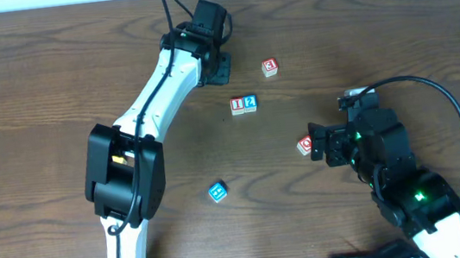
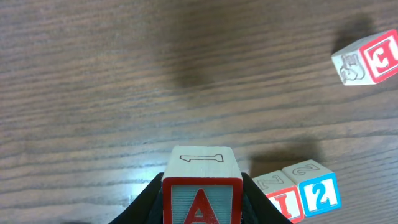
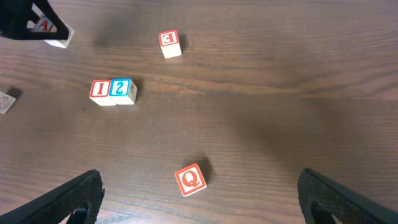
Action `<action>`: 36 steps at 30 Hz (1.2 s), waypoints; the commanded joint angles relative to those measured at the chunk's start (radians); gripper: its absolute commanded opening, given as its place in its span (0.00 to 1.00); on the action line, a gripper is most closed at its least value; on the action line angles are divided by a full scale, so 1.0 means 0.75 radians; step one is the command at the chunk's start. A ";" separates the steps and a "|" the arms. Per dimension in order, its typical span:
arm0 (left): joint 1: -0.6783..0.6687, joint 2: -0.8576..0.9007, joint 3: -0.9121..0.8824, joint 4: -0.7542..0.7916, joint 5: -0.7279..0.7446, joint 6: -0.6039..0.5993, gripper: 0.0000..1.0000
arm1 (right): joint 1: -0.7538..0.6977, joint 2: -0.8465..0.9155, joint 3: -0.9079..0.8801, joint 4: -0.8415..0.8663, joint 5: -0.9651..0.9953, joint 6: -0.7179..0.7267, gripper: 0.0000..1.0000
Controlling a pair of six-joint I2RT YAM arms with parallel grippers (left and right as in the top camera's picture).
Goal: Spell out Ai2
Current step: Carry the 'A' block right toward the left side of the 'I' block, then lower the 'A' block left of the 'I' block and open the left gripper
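My left gripper is shut on the red "A" block and holds it above the table, left of and behind the paired blocks; it shows in the overhead view. The red "I" block and the blue "2" block sit side by side, touching, mid-table; they also show in the left wrist view and the right wrist view. My right gripper is open and empty, with the red "Q" block just ahead of its fingers.
A red-faced block lies behind and right of the pair. The Q block lies by the right gripper. A blue block lies toward the front centre. The left arm stretches across the table's left-centre.
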 commanded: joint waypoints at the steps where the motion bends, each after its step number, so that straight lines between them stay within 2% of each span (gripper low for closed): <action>1: 0.002 -0.025 -0.013 -0.016 -0.021 -0.054 0.06 | -0.010 -0.003 -0.007 -0.002 0.000 0.017 0.99; 5: -0.003 -0.025 -0.095 -0.005 -0.014 -0.159 0.06 | -0.010 -0.003 -0.007 -0.002 0.000 0.017 0.99; 13: -0.068 -0.025 -0.154 0.091 0.019 -0.221 0.06 | -0.010 -0.003 -0.007 -0.002 0.000 0.017 0.99; 25: -0.093 -0.025 -0.268 0.134 -0.057 -0.414 0.06 | -0.010 -0.003 -0.007 -0.002 0.000 0.017 0.99; 36: -0.089 -0.025 -0.268 0.132 -0.068 -0.423 0.06 | -0.010 -0.003 -0.007 -0.002 0.000 0.017 0.99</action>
